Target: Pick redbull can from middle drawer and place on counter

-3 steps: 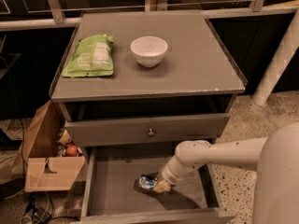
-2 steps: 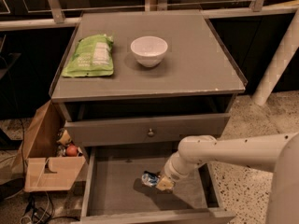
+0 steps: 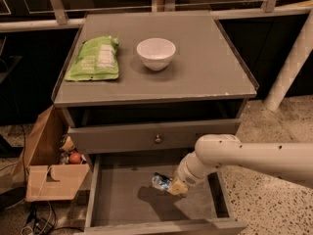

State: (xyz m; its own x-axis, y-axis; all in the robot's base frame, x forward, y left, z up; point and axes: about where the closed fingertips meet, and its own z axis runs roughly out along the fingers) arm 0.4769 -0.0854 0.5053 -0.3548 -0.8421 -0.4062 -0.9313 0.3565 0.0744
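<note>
The redbull can (image 3: pixel 159 181), silver and blue, is tilted and held a little above the floor of the open middle drawer (image 3: pixel 122 199), with its shadow on the floor below it. My gripper (image 3: pixel 172 185) reaches down into the drawer from the right and is shut on the can's right end. The white arm (image 3: pixel 234 155) comes in from the right edge. The grey counter (image 3: pixel 205 67) lies above, at the top of the cabinet.
A white bowl (image 3: pixel 156 53) and a green snack bag (image 3: pixel 94 58) sit on the counter. The shut drawer front with a round knob (image 3: pixel 157 139) hangs just above the open drawer. A cardboard box (image 3: pixel 49 180) stands at the left, a white post (image 3: pixel 293 58) at the right.
The can has risen off the drawer floor and moved slightly right with my gripper; a shadow now shows under it. The arm has lifted a little.
</note>
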